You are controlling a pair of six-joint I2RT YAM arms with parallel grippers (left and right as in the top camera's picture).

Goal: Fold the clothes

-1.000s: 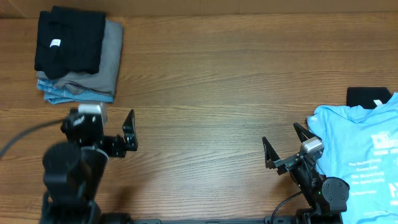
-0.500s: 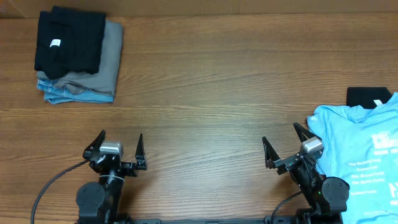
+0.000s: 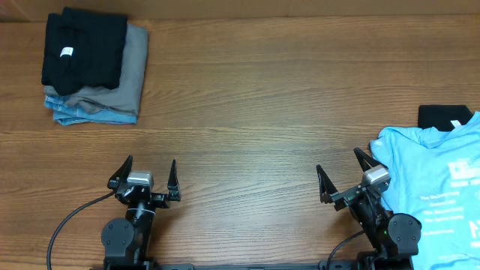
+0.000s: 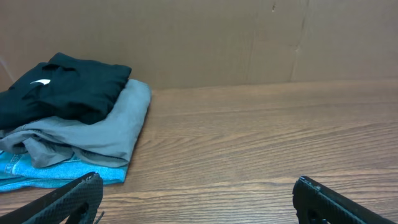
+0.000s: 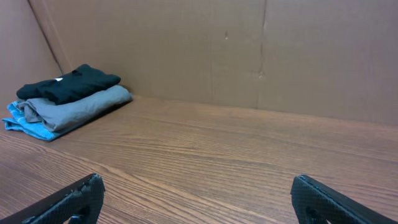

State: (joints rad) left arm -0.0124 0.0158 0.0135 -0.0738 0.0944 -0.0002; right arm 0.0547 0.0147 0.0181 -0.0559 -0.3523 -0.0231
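Observation:
A folded stack of clothes sits at the table's far left: a black shirt (image 3: 82, 49) with a small white label on top, a grey garment (image 3: 127, 75) under it, and a blue one (image 3: 75, 112) at the bottom. The same stack appears in the left wrist view, black shirt (image 4: 68, 87) uppermost, and far off in the right wrist view (image 5: 65, 96). An unfolded light blue tee (image 3: 435, 187) with white print lies at the right edge. My left gripper (image 3: 145, 172) stands open and empty near the front edge. My right gripper (image 3: 343, 169) is open and empty, just left of the tee.
A small black item (image 3: 442, 117) with a white tag lies behind the light blue tee at the right edge. Brown cardboard walls (image 5: 249, 50) close off the back of the wooden table (image 3: 262, 112).
My left arm has swung down from a raised, turned pose near the stack to a low rest at the front edge, jaws open throughout. The right arm has not moved.

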